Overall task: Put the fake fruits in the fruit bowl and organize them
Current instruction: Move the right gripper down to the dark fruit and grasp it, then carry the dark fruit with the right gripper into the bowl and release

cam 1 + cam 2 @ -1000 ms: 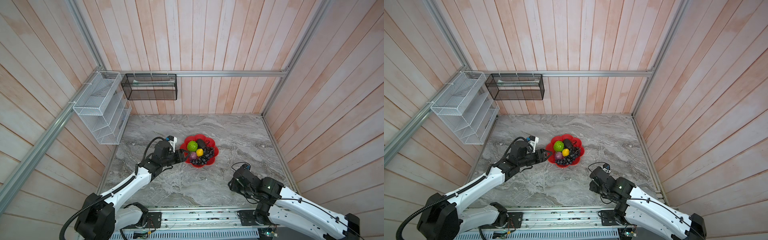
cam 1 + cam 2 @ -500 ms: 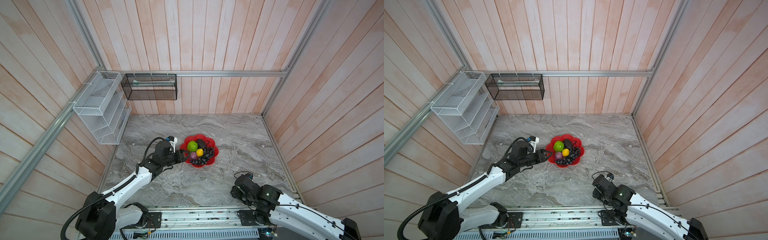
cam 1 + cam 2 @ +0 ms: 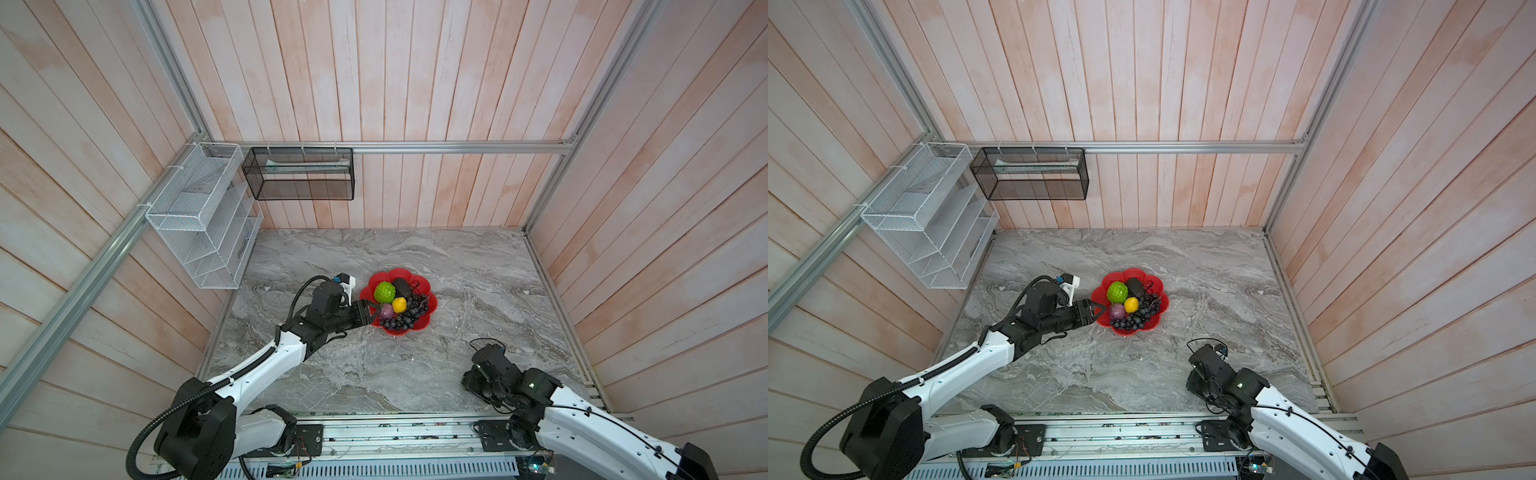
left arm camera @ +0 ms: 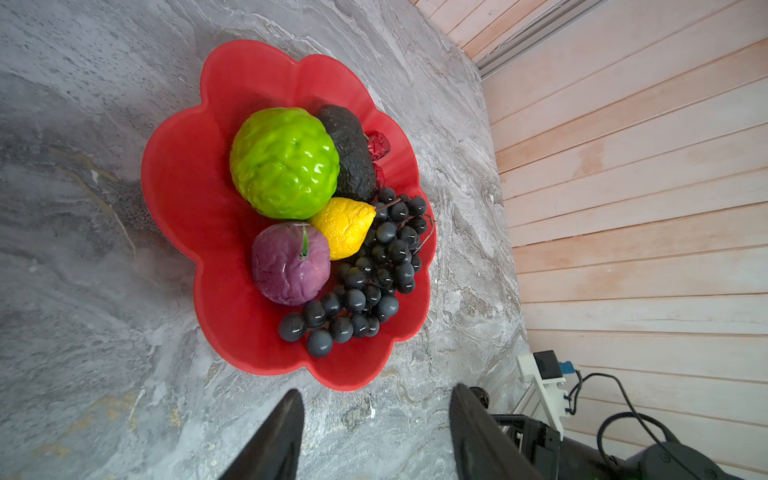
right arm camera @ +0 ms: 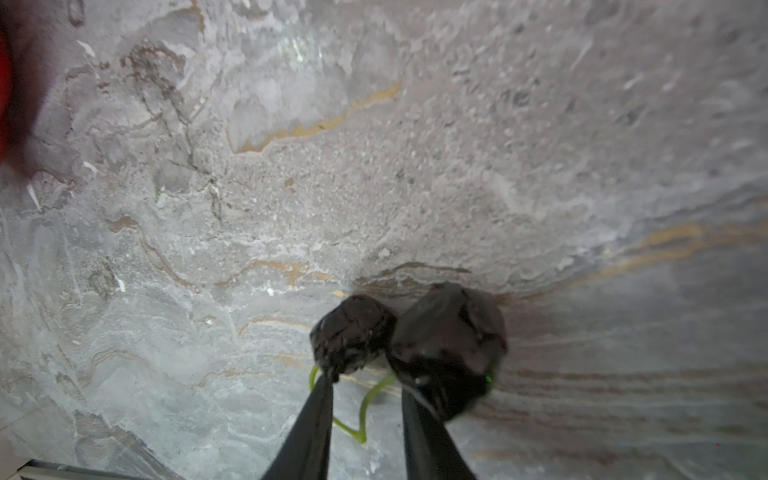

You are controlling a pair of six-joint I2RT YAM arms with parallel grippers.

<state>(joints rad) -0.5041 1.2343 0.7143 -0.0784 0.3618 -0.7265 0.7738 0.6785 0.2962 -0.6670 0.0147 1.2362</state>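
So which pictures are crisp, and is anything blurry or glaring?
Left wrist view: crisp, white glints on the green ball; right wrist view: soft, the black cherries smeared; both top views: sharp, evenly lit, no harsh shadows on the table.

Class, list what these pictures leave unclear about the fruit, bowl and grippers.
- Right gripper: its hold on the black cherries is blurred, right wrist view; its arm hides it in both top views.
- Bowl centre: covered by fruit in the left wrist view.
- Red cherries: mostly behind the avocado, left wrist view.

Both top views looked down from high above the bowl (image 3: 384, 276), sharing the whole desk (image 3: 374, 374); wrist views sat close, left facing the bowl, right facing desk nearby.
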